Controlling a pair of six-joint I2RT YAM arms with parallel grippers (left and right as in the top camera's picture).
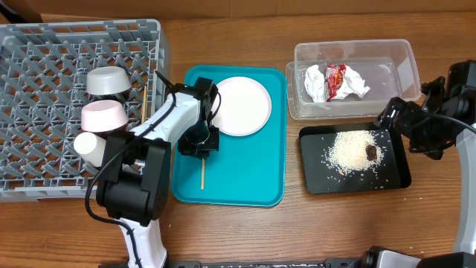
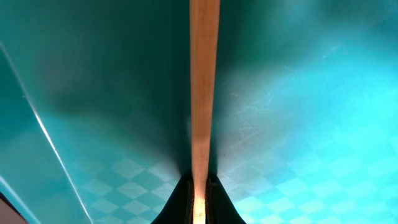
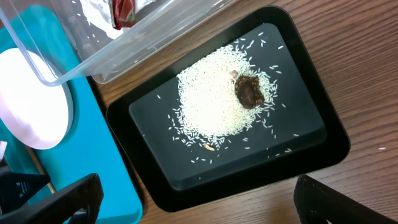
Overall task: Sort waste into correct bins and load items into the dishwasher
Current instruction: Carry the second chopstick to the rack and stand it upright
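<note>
Left gripper (image 2: 199,188) is clamped on one wooden chopstick (image 2: 204,81), which appears to lie on the teal tray (image 2: 311,112). Right gripper (image 3: 199,193) is spread wide above the black tray (image 3: 298,121) of rice (image 3: 211,99).

The left pincer (image 1: 199,145) is over the teal tray (image 1: 260,186) near the middle of a chopstick (image 1: 202,175), beside the white plate (image 1: 242,106); rice (image 1: 355,151) lies in the black tray (image 1: 394,175) at right.
</note>
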